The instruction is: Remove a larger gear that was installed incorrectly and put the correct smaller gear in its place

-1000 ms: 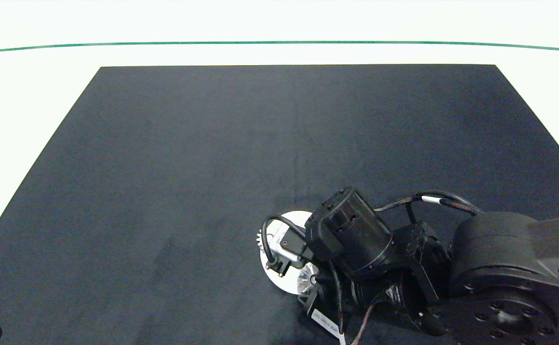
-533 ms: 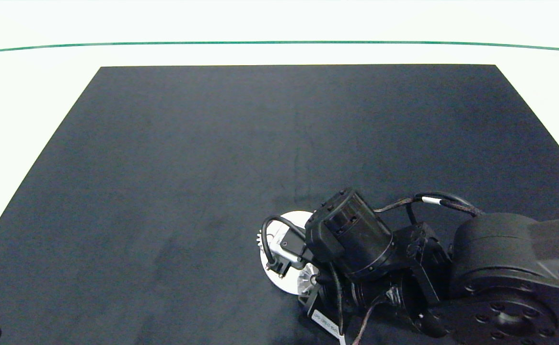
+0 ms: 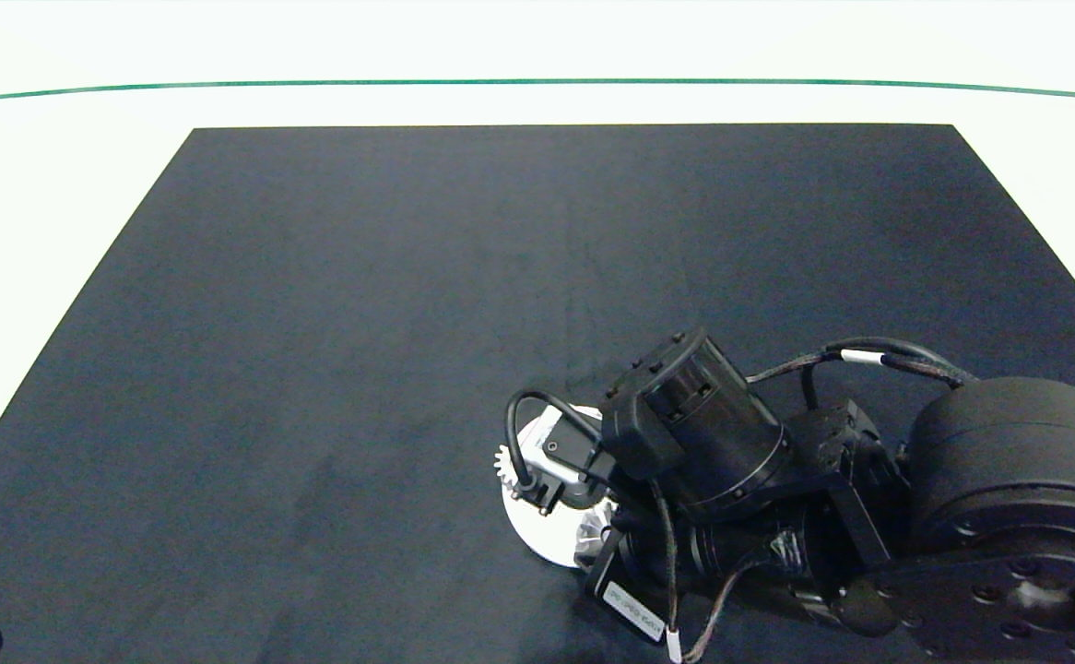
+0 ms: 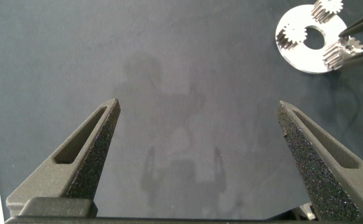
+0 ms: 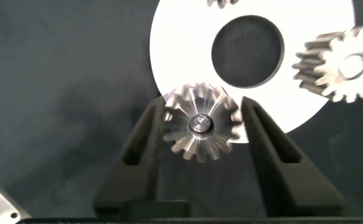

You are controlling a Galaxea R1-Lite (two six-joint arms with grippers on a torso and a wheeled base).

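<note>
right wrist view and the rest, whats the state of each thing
larger gear: on its pin at the disc's edge, between the right gripper's fingers
white disc: flat on the mat, centre hole open
small gear: mounted on disc
left gripper: open, holding nothing

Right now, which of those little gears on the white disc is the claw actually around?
The larger gear, with long pointed teeth, sits between the right gripper fingers at the white disc edge. The finer-toothed gear stands apart, ungripped.

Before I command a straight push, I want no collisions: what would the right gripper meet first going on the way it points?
The right gripper already brackets the larger gear; straight on, its fingers would likely meet the white disc, though depth is unclear.
</note>
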